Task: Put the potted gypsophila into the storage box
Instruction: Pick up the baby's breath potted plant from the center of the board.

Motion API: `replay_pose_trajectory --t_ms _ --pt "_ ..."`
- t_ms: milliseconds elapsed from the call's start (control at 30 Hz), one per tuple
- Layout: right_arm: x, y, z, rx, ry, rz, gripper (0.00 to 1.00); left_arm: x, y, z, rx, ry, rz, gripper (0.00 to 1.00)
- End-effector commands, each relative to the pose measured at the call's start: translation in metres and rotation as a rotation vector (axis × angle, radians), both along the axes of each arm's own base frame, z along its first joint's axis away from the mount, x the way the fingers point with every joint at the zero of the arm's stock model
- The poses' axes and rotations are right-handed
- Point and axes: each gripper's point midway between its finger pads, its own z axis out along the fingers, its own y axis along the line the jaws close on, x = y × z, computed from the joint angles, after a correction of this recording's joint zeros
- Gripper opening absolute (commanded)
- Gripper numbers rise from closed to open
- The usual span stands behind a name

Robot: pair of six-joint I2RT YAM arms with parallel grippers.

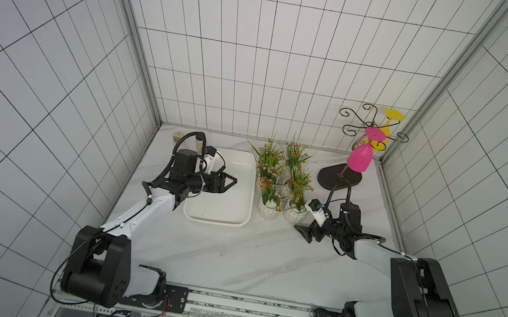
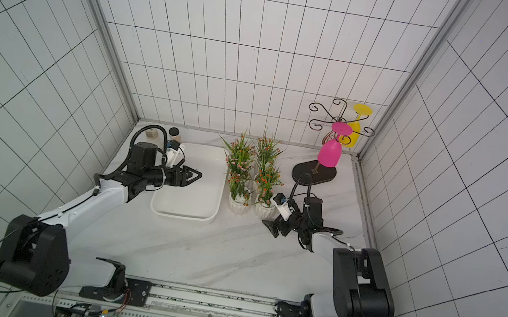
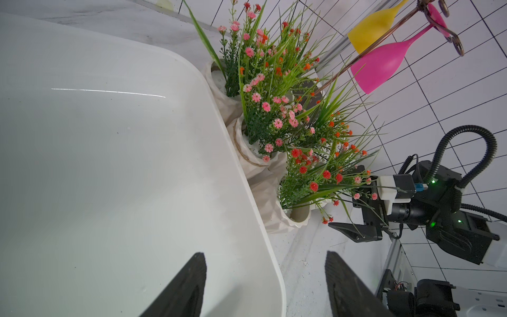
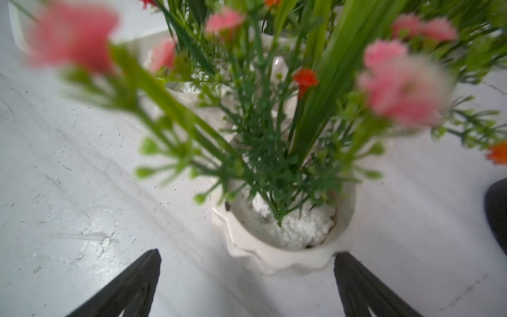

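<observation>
The right gripper [image 1: 306, 233], fingers wide apart and empty, stands just before the nearest potted gypsophila [image 1: 279, 184]. The pots are on the worktop [image 1: 229, 256], beside the storage box [image 1: 217, 221]. The left gripper [image 1: 231, 185] hovers above the box with its fingers apart and empty.

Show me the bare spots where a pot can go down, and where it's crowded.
Free: the storage box floor, bare, the open left hand above it; the table strip between box front and arm bases. Crowded: the potted gypsophila packed in two rows against the box's side, with the glass rack base close beside.
</observation>
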Motion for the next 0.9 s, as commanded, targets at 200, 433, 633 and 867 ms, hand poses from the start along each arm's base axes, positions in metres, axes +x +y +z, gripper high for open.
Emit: replay_pose_trajectory --t_ms 200,433,633,867 --pt "0.032 0.014 0.056 0.056 -0.137 0.030 0.99 0.001 0.000 0.010 -0.018 -0.037 -0.009 0.69" --pt "0.035 0.016 0.045 0.034 -0.114 0.056 0.99 0.001 0.003 0.010 -0.020 -0.037 -0.003 0.69" --pt "0.037 0.018 0.044 0.030 -0.111 0.065 0.99 0.001 0.004 0.010 -0.021 -0.035 -0.001 0.69" --pt "0.043 0.020 0.044 0.027 -0.108 0.073 0.99 0.001 0.004 0.011 -0.023 -0.037 -0.001 0.70"
